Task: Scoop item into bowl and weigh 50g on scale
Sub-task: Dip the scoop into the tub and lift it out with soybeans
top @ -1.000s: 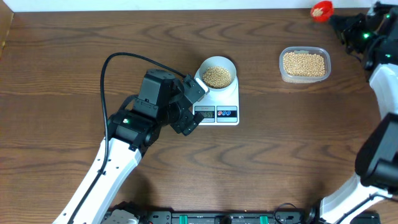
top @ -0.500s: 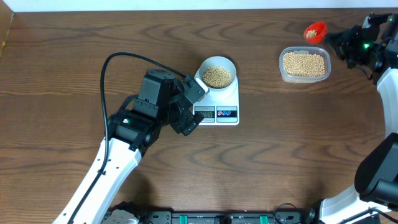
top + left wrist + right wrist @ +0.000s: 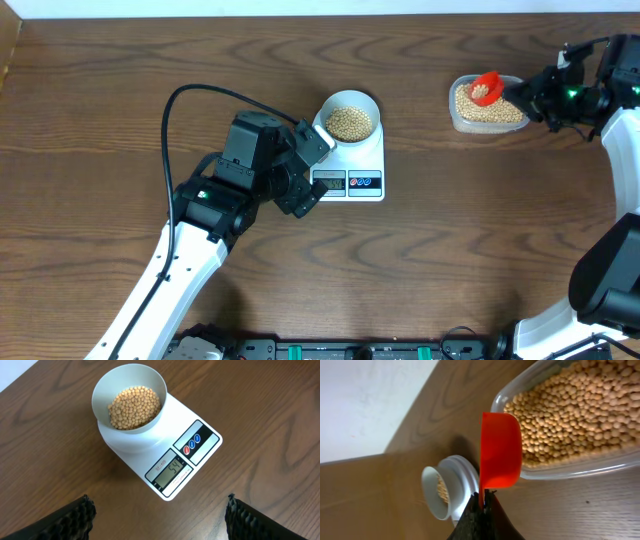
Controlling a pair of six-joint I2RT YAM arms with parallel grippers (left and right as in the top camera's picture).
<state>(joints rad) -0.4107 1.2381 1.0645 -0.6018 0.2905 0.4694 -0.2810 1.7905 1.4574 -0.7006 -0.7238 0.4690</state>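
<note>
The white bowl (image 3: 349,104) (image 3: 129,401) stands on the white scale (image 3: 361,161) (image 3: 183,453) and holds a heap of tan beans (image 3: 349,122) (image 3: 135,407). The scale's display reads 54. My left gripper (image 3: 311,169) (image 3: 160,517) hovers open just left of the scale's front, nothing between its fingers. My right gripper (image 3: 520,95) (image 3: 483,497) is shut on the handle of a red scoop (image 3: 486,86) (image 3: 500,450). That scoop hangs tilted over the clear tub of beans (image 3: 489,103) (image 3: 570,415); a few beans show in it in the overhead view.
The brown wooden table (image 3: 450,250) carries only the scale and the tub. A black cable (image 3: 200,95) loops up from the left arm. The table's far edge meets a white wall (image 3: 365,400).
My right arm has swung the red scoop from the far right corner leftwards and down to above the tub. The left arm, bowl and scale have not moved.
</note>
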